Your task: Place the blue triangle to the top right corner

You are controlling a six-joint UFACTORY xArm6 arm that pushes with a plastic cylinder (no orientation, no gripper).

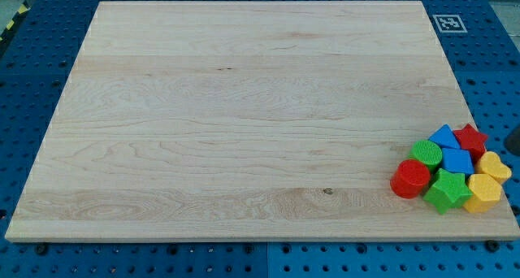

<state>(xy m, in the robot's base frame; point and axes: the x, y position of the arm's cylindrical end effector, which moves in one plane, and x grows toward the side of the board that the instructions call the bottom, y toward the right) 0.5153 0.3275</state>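
Observation:
The blue triangle (444,136) lies at the top of a tight cluster of several blocks at the board's bottom right corner. A red star (470,138) touches it on the right, a green cylinder (426,154) sits at its lower left, and a second blue block (457,161) is just below it. My tip (512,148) shows only as a dark shape cut off by the view's right edge. It is just right of the red star and off the board's edge, touching no block.
The cluster also holds a red cylinder (410,180), a green star (447,191), a yellow heart (493,165) and a yellow hexagon (483,193). The wooden board (244,107) lies on a blue perforated table (487,58). A black-and-white marker (448,23) sits beside the board's top right corner.

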